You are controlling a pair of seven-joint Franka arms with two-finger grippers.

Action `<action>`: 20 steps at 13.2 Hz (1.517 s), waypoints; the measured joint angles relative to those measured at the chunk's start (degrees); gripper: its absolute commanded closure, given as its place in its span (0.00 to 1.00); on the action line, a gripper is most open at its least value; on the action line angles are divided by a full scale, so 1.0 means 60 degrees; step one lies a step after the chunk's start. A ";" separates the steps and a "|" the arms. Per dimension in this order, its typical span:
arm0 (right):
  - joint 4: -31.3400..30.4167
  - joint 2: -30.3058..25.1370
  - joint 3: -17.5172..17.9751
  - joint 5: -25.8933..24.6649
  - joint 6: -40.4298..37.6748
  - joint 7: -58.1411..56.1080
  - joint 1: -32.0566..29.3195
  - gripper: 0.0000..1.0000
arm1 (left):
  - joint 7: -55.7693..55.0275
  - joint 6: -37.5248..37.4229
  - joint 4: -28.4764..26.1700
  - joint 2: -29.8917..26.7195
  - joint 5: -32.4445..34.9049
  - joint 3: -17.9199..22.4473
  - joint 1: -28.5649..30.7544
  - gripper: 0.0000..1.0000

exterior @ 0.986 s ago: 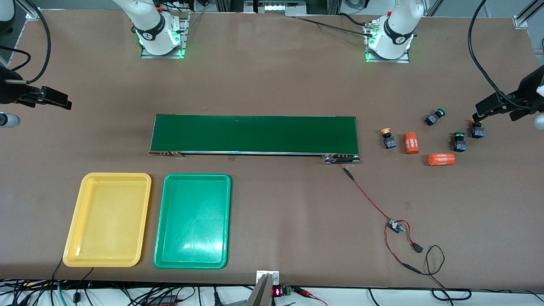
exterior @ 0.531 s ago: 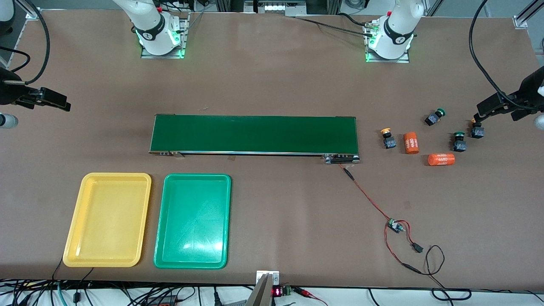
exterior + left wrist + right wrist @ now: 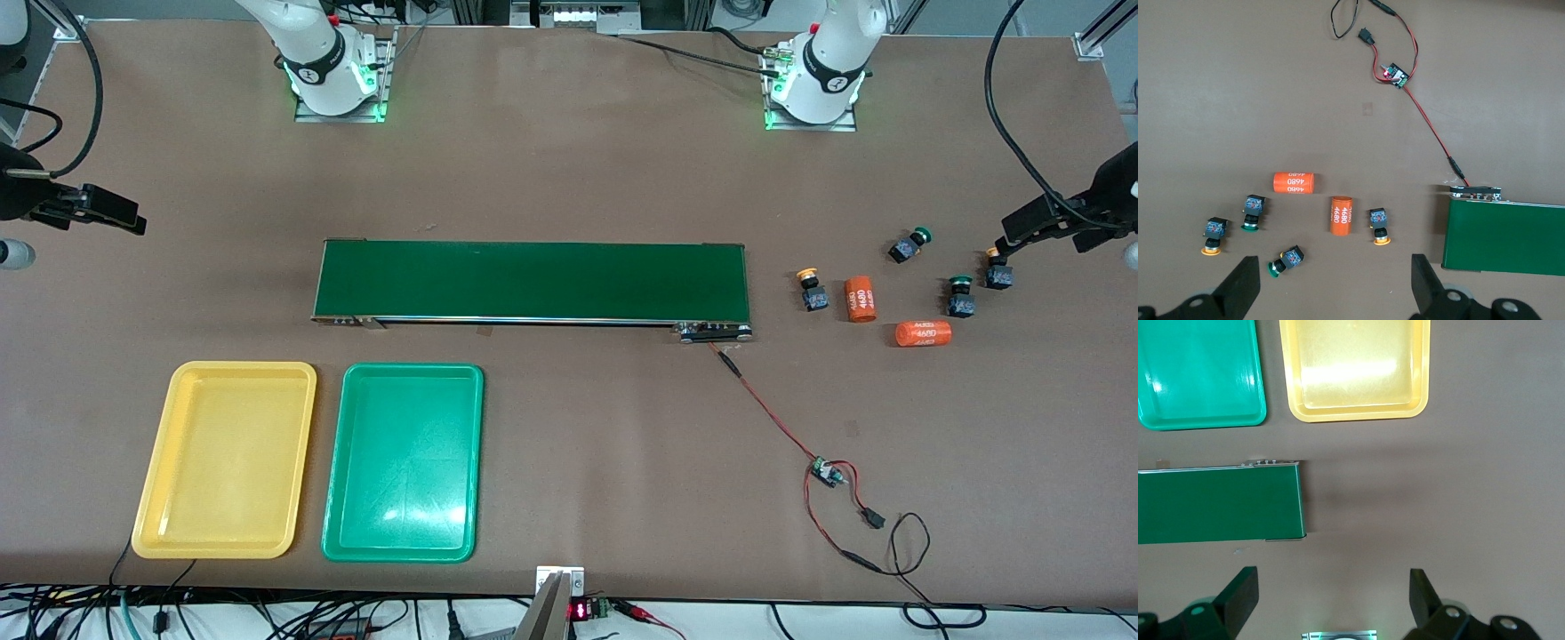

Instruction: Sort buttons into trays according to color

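Four buttons (image 3: 949, 274) lie unsorted under the spread left hand (image 3: 1331, 293), both trays (image 3: 225, 459) bare below the spread, waiting right hand (image 3: 1331, 600).

I work in a robotics lab: my two bases (image 3: 333, 76) are bolted to a brown surface (image 3: 569, 178), with a conveyor belt (image 3: 533, 281), loose wiring (image 3: 822, 471) and aluminium framing (image 3: 1098, 36).

Even overhead light, glossy tray (image 3: 402, 462) glare
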 measured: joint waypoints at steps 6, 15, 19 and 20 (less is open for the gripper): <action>0.0000 0.0002 0.0000 0.0000 0.0054 0.0001 0.0000 0.00 | 0.0001 -0.0247 -0.0043 0.0302 0.0000 -0.0040 0.0078 0.00; -0.0001 0.0094 -0.0051 0.0186 0.0136 0.0004 -0.0020 0.00 | -0.0007 -0.0102 0.0004 0.2793 -0.0001 -0.0329 -0.0596 0.00; -0.0001 0.0100 -0.0055 0.0195 0.0142 0.0005 -0.0025 0.00 | -0.0003 -0.0059 -0.0012 0.3247 -0.0001 -0.0310 -0.0564 0.00; -0.0001 0.0100 -0.0055 0.0199 0.0145 0.0005 -0.0024 0.00 | -0.0003 0.0101 -0.0166 0.3287 -0.0001 -0.0304 -0.0554 0.00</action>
